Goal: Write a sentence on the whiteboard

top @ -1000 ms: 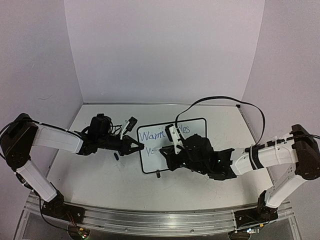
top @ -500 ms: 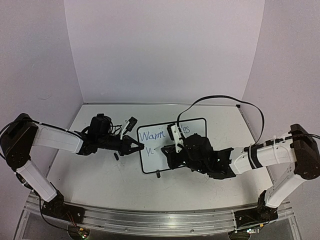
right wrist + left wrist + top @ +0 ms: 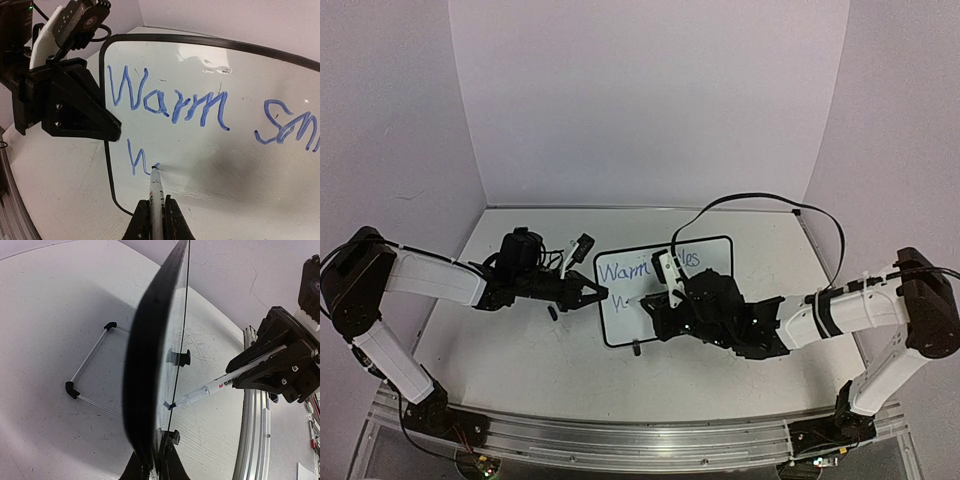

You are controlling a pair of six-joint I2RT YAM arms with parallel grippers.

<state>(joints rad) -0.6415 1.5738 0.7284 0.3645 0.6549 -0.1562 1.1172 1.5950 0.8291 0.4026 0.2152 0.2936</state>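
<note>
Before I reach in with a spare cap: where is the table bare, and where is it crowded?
Bare: the near table strip between the arms and the rail, and the far strip between the whiteboard and back wall. Crowded: mid-table, where the left fingers clamp the board's edge and the right fingers press a marker to it.

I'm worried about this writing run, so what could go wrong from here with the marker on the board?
The left gripper pinches the board only at one edge, so the marker pressing on its face could tilt or slip it. The marker sits thin in the right gripper and might twist, skewing the second line under the blue writing.
</note>
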